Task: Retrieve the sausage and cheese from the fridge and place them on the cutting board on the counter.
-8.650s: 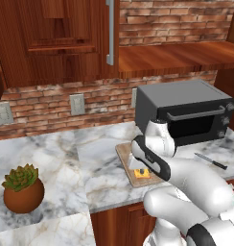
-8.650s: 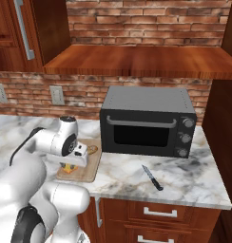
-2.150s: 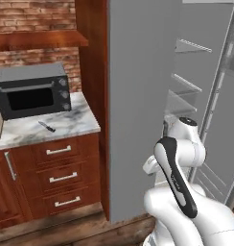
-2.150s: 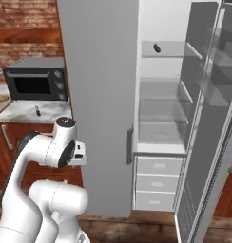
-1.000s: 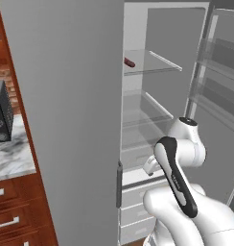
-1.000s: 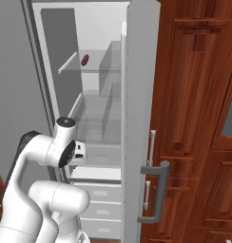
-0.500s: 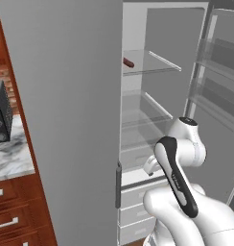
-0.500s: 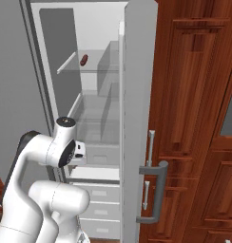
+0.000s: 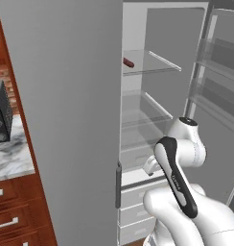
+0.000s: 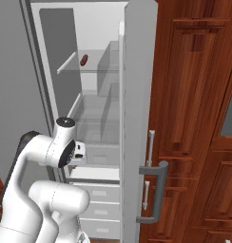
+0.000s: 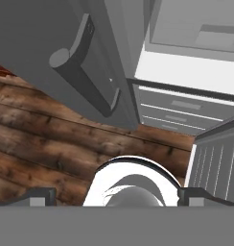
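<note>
The fridge (image 9: 66, 96) stands before me with its left door shut and its right door (image 10: 137, 95) swung open. On the upper glass shelf lies the dark red-brown sausage (image 9: 128, 63), which the right base view also catches (image 10: 84, 59). My arm is folded low in front of the open compartment, well below that shelf. In the hand view the gripper (image 11: 116, 196) points down at the wooden floor, open wide with nothing between its fingertips (image 11: 38, 195). A strip of the counter (image 9: 11, 156) shows at the far left. The cheese and the cutting board are out of view.
A long grey door handle (image 11: 83, 67) and the fridge's white drawers (image 11: 186, 103) lie just below the hand. The open door's metal handle (image 10: 156, 190) juts out toward dark wooden cabinets (image 10: 198, 118) on the right. The toaster oven (image 9: 1, 113) sits on the counter's end.
The base has driven from the counter and cutting board to the front of the open fridge. Over the last second the views and the arm stay still.
</note>
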{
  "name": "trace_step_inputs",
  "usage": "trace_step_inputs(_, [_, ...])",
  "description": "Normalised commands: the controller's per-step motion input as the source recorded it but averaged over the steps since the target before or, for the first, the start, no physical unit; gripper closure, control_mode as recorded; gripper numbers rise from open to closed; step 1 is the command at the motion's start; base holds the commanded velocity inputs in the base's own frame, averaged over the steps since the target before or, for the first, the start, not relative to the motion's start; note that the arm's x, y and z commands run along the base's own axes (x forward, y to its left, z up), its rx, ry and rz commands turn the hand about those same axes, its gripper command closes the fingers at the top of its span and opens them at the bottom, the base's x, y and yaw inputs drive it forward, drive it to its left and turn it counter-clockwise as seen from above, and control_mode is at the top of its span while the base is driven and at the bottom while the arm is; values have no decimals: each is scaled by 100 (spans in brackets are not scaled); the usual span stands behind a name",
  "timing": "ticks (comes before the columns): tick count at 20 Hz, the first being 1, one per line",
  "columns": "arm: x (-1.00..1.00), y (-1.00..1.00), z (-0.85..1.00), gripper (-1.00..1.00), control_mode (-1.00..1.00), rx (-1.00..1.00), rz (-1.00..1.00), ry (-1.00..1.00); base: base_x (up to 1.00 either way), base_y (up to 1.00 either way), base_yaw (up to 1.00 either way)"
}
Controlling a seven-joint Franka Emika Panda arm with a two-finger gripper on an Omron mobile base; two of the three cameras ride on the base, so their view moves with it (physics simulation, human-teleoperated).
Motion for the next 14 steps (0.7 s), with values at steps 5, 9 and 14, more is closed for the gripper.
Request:
trace_step_inputs(5, [0, 0, 0, -100, -100, 0, 0, 0, 0, 0, 0])
trace_step_inputs(9, [-1, 0, 0, -100, -100, 0, 0, 0, 0, 0, 0])
trace_step_inputs(14, [2, 12, 8, -100, -100, -3, 0, -15, 0, 0, 0])
